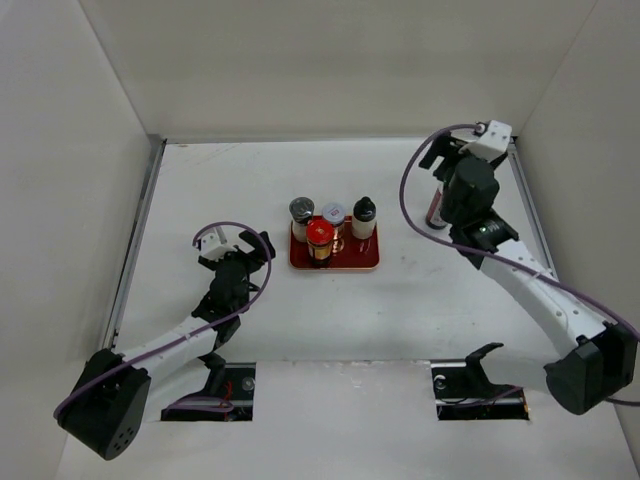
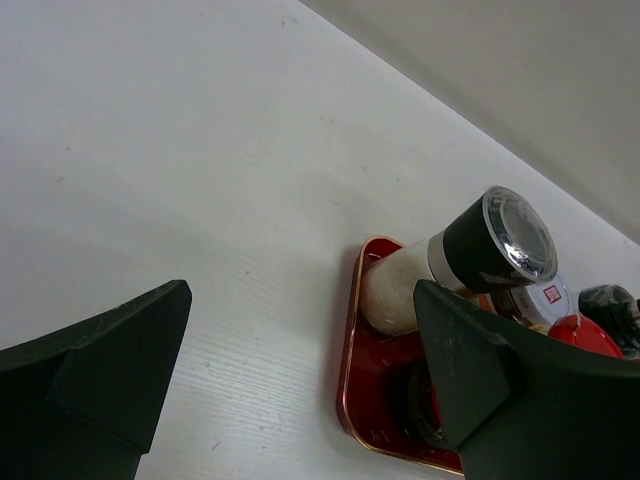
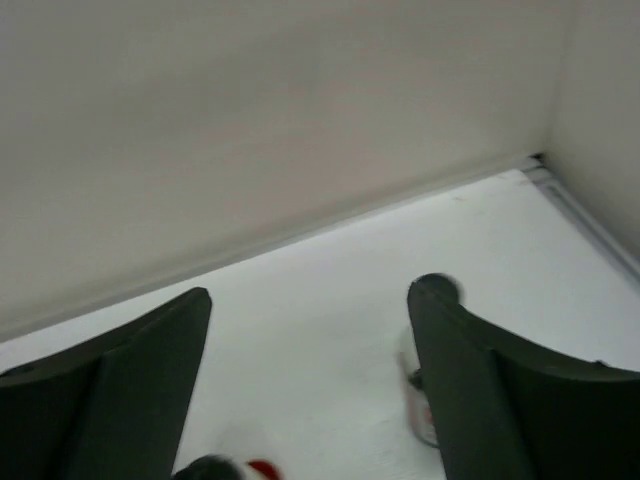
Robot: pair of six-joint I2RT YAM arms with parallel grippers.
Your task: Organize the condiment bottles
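Table (image 1: 250,190): white surface, walled on three sides.

Right arm: reaches toward the far right corner. Right gripper (image 3: 310,295) is released, jaws spread wide. The wrist view is blurred; whether a finger touches the bottle below it cannot be told.

Left arm: extended from the near left corner toward the centre. Left gripper (image 2: 300,290) is released, jaws wide apart with only bare table between them, just left of the tray.

Tray (image 1: 340,267): flat, red, at the centre of the table. It holds four bottles, all upright.

Tall clear bottle (image 1: 435,207): black cap, red label, off the tray, standing near the right edge toward the far right corner, partly hidden by the right arm.

White bottle (image 1: 364,218): black cap, far right corner of the tray.

Red-capped brown bottle (image 1: 320,235): near side of the tray, left of middle.

Grey-lid shaker (image 1: 301,209): far left corner of the tray.

White-lid shaker (image 1: 333,213): far edge of the tray, between the grey-lid shaker and the white bottle.
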